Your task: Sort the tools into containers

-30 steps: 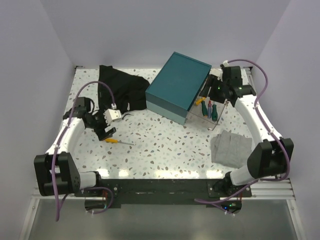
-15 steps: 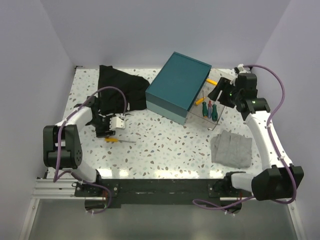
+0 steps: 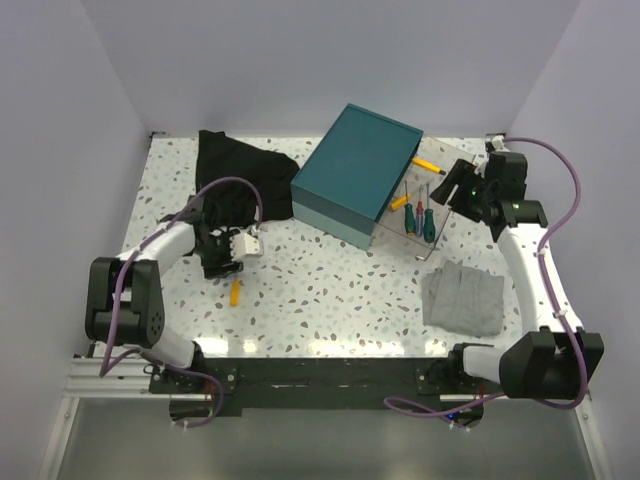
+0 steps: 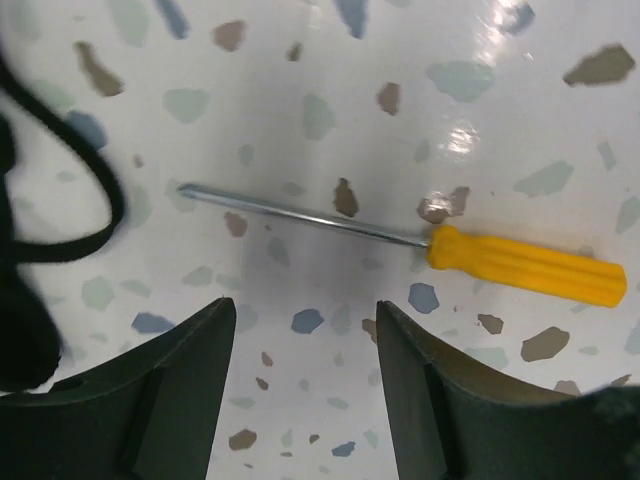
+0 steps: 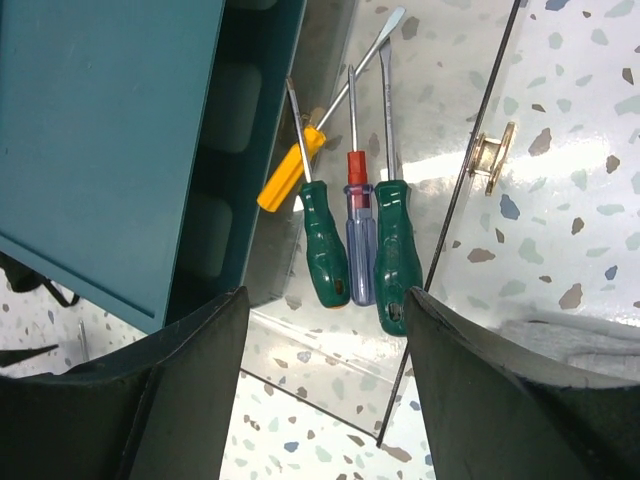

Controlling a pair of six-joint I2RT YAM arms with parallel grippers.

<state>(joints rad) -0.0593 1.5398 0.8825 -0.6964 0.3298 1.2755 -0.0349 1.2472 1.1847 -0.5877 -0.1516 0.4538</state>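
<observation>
On the table [image 3: 330,290] the bag [image 3: 235,170] lies far-left, the case [image 3: 358,175] right of it; the box [image 5: 440,90] beside the case holds five screwdrivers [image 5: 361,245]; a loose screwdriver [image 3: 235,291] lies near-left.

From overhead, my left arm [image 3: 160,243] rises from its base at seven o'clock, then its white forearm runs toward two o'clock, folded short; the left hand [image 3: 218,262] at its end points straight down, fingers [image 4: 170,390] spread wide with nothing between them; my right arm [image 3: 530,280] stretches from its base at five o'clock out right to a sharply bent elbow, then its forearm runs toward eleven o'clock; the right hand [image 3: 455,186] faces nine o'clock and tilts downward; its fingers [image 5: 160,400] too stand parted, gripping nothing.
</observation>
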